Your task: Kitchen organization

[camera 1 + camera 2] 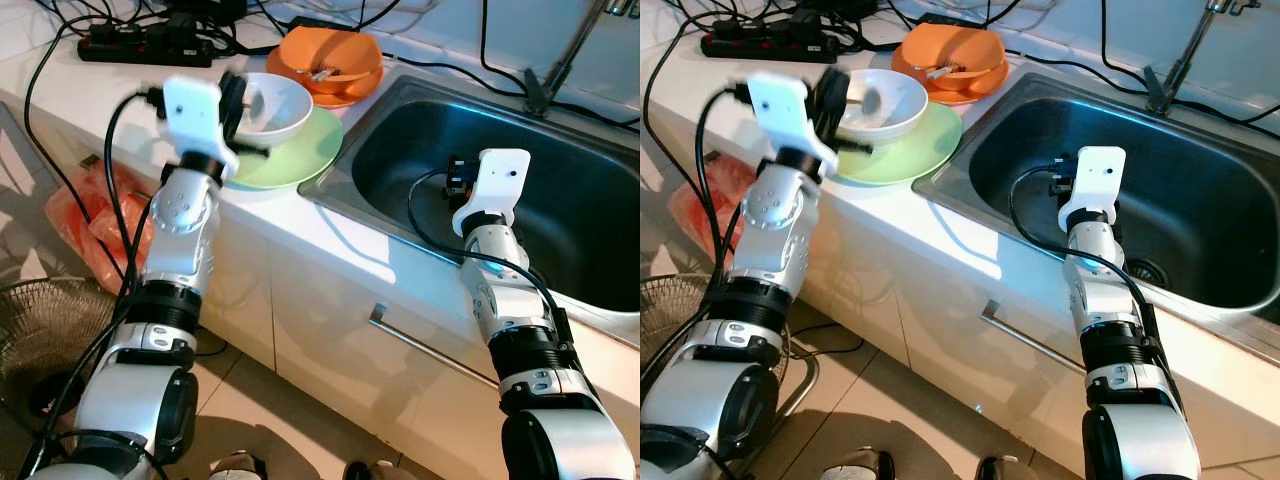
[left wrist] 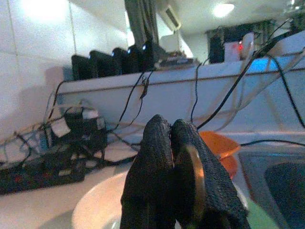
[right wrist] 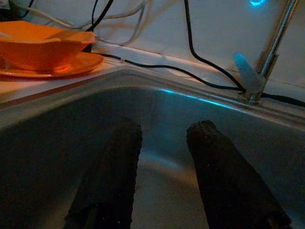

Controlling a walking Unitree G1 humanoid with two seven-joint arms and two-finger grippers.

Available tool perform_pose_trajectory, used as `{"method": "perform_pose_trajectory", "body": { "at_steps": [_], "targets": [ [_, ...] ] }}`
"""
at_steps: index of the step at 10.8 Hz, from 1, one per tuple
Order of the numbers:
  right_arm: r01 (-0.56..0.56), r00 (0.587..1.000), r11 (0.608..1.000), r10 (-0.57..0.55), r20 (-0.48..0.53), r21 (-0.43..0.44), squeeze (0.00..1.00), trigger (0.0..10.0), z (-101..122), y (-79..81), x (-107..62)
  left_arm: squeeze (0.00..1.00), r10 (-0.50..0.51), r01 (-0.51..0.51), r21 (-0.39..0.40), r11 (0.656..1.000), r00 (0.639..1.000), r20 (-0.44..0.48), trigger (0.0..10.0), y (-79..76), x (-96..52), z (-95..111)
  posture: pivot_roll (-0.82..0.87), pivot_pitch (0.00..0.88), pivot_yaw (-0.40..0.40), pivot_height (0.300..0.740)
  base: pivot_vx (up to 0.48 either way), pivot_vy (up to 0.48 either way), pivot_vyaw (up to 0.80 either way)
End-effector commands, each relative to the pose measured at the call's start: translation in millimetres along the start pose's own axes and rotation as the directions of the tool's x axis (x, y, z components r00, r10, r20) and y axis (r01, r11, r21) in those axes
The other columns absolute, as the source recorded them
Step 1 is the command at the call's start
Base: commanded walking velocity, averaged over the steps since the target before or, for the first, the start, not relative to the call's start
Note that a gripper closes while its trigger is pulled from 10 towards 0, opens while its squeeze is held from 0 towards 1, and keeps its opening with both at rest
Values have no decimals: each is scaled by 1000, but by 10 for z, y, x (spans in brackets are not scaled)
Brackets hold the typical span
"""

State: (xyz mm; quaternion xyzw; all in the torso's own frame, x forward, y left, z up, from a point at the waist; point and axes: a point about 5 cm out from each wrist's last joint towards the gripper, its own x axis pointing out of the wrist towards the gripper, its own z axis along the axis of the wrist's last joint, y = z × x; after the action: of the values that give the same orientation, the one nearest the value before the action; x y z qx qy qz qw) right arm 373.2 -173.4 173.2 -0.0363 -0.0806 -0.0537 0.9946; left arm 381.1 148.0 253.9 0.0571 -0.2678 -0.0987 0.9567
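1. In the left eye view, your left gripper (image 1: pixel 243 112) sits at the near rim of the white bowl (image 1: pixel 275 106), which is stacked on the green plate (image 1: pixel 290 152) on the counter (image 1: pixel 300 235). Behind them an orange bowl (image 1: pixel 330 58) rests on an orange plate and holds what may be a utensil; blur keeps me from naming it.

2. In the right eye view, your right gripper (image 1: pixel 1065 185) hangs inside the steel sink (image 1: pixel 1200 215), touching nothing. A spoon-like piece is held in your left gripper above the white bowl.

3. In the left wrist view, the two black fingers (image 2: pixel 157 176) are pressed together on a thin metal piece, probably the handle of a spoon (image 2: pixel 194 179), above the white bowl. Lift it straight up, so you do not drag the bowl off the plate.

4. In the right wrist view, the fingers (image 3: pixel 112 176) stand well apart over the bare sink floor, faucet (image 3: pixel 271 52) beyond. Keep that arm clear.
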Motion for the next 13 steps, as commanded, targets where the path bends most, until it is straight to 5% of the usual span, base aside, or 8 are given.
{"method": "perform_pose_trajectory", "body": {
  "at_steps": [1, 4, 6, 7, 8, 10, 13],
  "targets": [
    [17, 1000, 1000, -17, 11, -3, 0, 10000, 19, -36, 15, 0, -26, 25, 19, 1000, 998, 60, 0, -47, 74, 144, 64, 77, -64, 740, 0, 0, 0],
    [23, 1000, 1000, -23, 19, 3, 0, 10000, 19, -39, 7, 0, -82, 67, 96, 993, 983, 166, 0, -165, 118, 429, 63, 76, -58, 740, 0, 0, 0],
    [28, 999, 1000, -28, 25, 9, 0, 10000, 21, -35, 3, 0, -135, 72, 245, 967, 959, 248, 0, -226, 160, 649, 67, 82, -55, 740, 0, 0, 0],
    [22, 999, 1000, -22, 37, 13, 0, 10000, 36, -20, 3, 0, -157, 93, 238, 967, 950, 268, 0, -302, 168, 721, 68, 82, -52, 740, 0, 0, 0],
    [13, 998, 1000, -13, 58, -1, 0, 10000, 55, -8, -2, 0, -183, 133, 190, 973, 943, 278, 10000, -402, 168, 757, 68, 82, -52, 740, 0, 0, 0],
    [-55, 995, 998, 56, 87, -21, 0, 10000, 81, 51, -19, 0, -215, 209, 52, 977, 934, 285, 10000, -586, 135, 743, 65, 82, -50, 740, 0, 0, 0],
    [-174, 959, 969, 207, 192, -174, 0, 10000, 223, 168, -49, 0, -268, 298, -92, 950, 931, 247, 10000, -768, 82, 659, 58, 81, -47, 740, 0, 0, 0]
  ]
}}
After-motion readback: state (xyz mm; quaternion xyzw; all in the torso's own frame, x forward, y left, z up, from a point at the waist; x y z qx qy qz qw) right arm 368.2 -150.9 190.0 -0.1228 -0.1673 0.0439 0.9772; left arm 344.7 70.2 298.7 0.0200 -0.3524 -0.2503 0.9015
